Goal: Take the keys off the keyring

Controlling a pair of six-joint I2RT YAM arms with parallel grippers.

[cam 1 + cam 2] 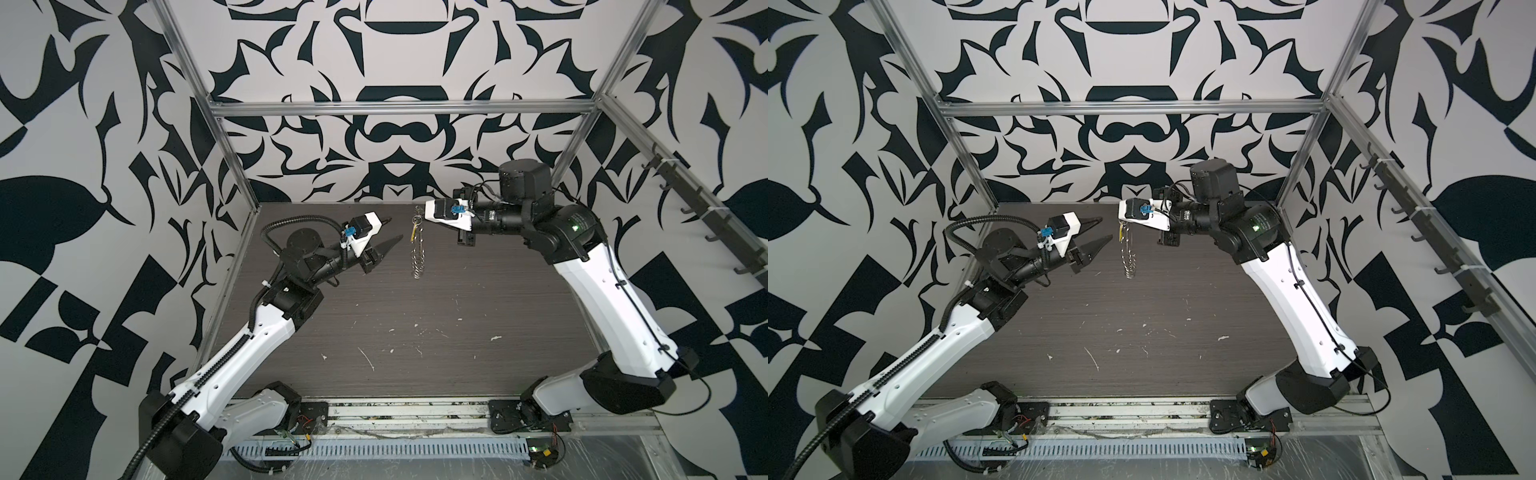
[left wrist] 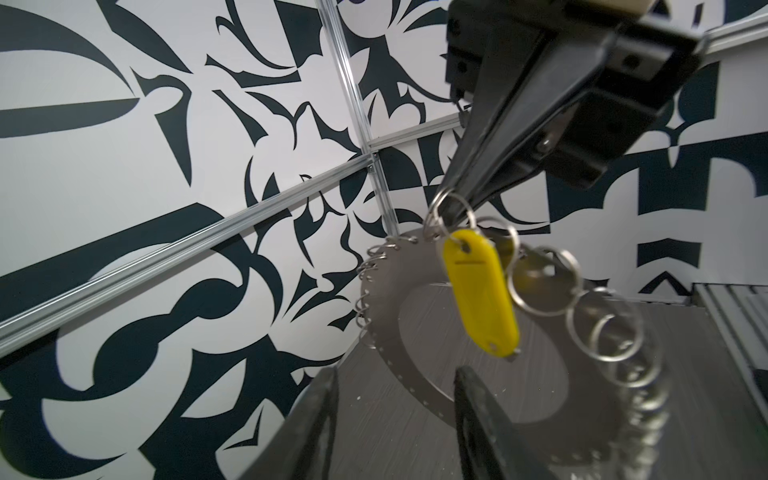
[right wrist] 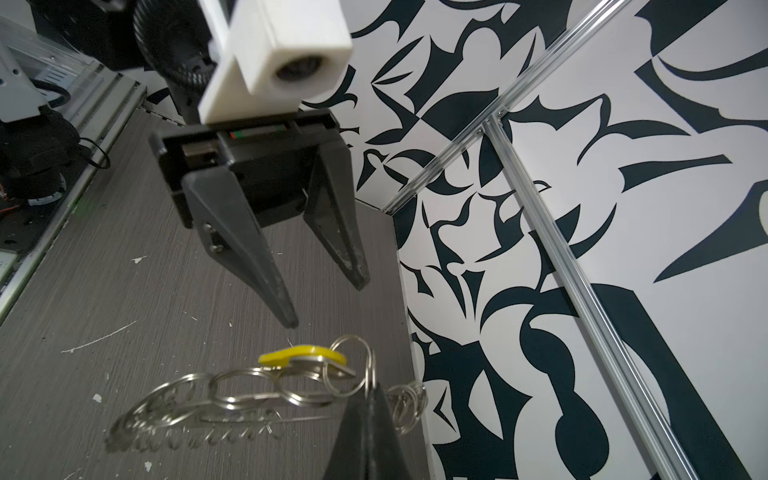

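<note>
Keyring (image 1: 417, 262): hung above the far table, long axis vertical, top pinched in the clenched right gripper (image 2: 457, 198). Keys (image 2: 478, 291): yellow, dangling just below that grip. Left gripper (image 1: 395, 228): jaws parted, empty, near on the keys' left.

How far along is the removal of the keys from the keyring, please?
Done: the right gripper is shut on the top of the keyring, which hangs from it above the table. In hand: the left gripper stands open and empty beside the yellow tag. Left: the tag still hangs on the keyring, so nothing has come off yet.
</note>
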